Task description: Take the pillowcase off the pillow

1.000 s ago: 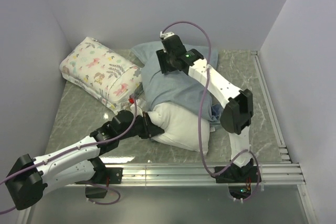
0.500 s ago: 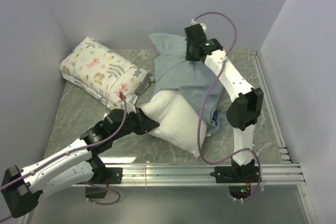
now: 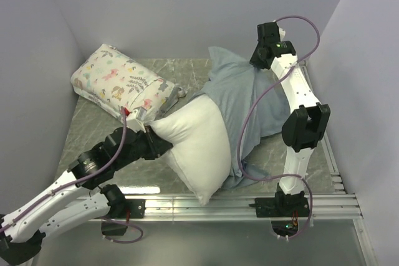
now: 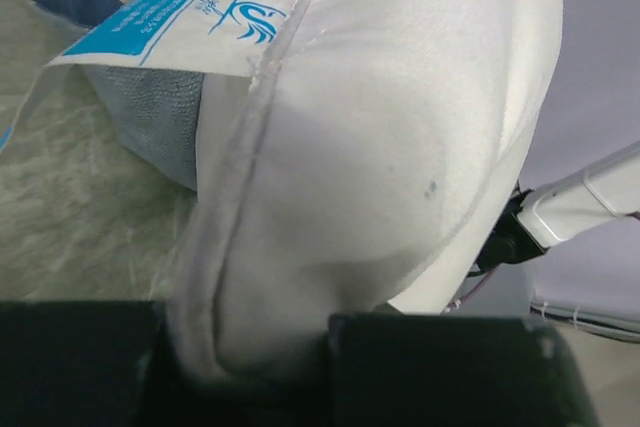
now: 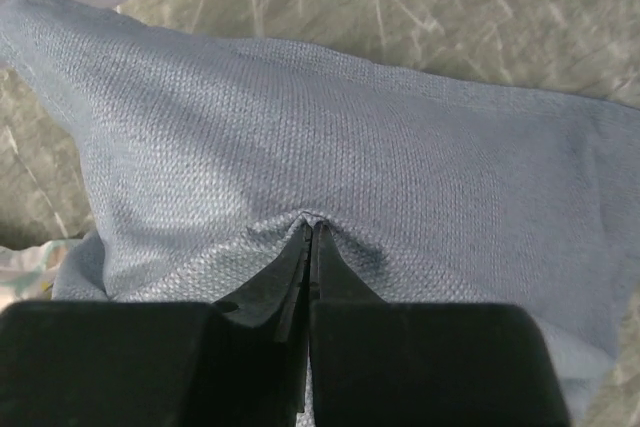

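Currently | left claw (image 4: 245, 342) clamped on pillow (image 3: 193, 147) corner | right claw (image 5: 310, 247) pinching pillowcase (image 3: 249, 101) fold | pillow partly uncovered

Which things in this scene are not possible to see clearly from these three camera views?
- Top view: how much of the pillow sits inside the pillowcase; the cloth covers that end.
- Left wrist view: the print on the blue label is too small to read.
- Right wrist view: the pillow does not show; the pillowcase, pinched by the right end effector, fills much of the frame.
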You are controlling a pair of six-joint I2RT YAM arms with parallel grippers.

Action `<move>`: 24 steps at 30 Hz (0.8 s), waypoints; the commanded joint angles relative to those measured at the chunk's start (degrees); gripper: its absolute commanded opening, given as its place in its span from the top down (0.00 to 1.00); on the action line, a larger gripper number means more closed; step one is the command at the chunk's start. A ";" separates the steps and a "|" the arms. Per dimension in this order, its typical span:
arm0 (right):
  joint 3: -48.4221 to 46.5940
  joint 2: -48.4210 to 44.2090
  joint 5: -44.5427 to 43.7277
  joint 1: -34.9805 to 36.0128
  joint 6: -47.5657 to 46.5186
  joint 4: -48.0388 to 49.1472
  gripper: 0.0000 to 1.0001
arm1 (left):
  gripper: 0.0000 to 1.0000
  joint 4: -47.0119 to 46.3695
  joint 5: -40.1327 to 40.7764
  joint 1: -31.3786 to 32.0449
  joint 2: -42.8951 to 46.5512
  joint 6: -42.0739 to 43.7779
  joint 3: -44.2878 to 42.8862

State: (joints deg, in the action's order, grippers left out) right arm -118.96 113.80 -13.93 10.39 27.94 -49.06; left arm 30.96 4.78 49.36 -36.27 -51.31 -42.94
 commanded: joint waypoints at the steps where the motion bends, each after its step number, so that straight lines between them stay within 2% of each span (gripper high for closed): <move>1: -2.07 0.90 -7.09 -7.13 1.75 6.42 1.00 | 1.00 12.89 7.59 0.38 3.40 1.21 -5.57; 3: 0.21 -0.50 -5.94 -8.10 3.07 7.39 1.00 | 1.00 13.86 10.06 0.38 3.14 1.30 -7.32; 9: 10.92 -7.35 -3.90 -8.72 4.48 12.40 1.00 | 0.99 14.65 20.88 -1.28 -6.96 4.89 -16.63; 12: 18.21 -11.04 -3.56 -9.42 5.45 14.86 1.00 | 0.99 11.85 16.52 -9.78 -11.27 9.37 -19.02; 13: 20.06 -12.88 -3.21 -9.77 5.72 16.35 1.00 | 0.99 10.89 14.23 -16.51 -12.41 11.73 -19.11; 14: 23.30 -13.86 -2.33 -10.13 5.80 17.06 1.00 | 1.00 8.44 8.99 -19.89 -12.85 12.72 -19.11; 16: 26.39 -16.40 -1.54 -11.61 5.98 19.25 1.00 | 1.00 6.67 5.44 -26.82 -15.04 14.39 -19.72; 19: 29.83 -18.69 0.05 -11.80 5.54 20.23 1.00 | 0.99 3.15 2.00 -29.32 -19.78 14.40 -21.39; 23: 33.86 -23.26 2.24 -11.63 5.28 21.81 1.00 | 0.98 -0.46 -1.78 -29.32 -28.14 14.48 -25.26; 24: 34.66 -24.40 2.59 -11.45 5.02 22.07 0.95 | 0.96 -0.81 -1.87 -29.32 -29.72 14.48 -27.35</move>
State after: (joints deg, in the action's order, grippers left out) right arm -86.48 93.93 -5.96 1.74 35.03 -30.26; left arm 35.48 1.74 21.39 -62.83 -38.15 -64.47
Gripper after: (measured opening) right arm 0.025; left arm 0.159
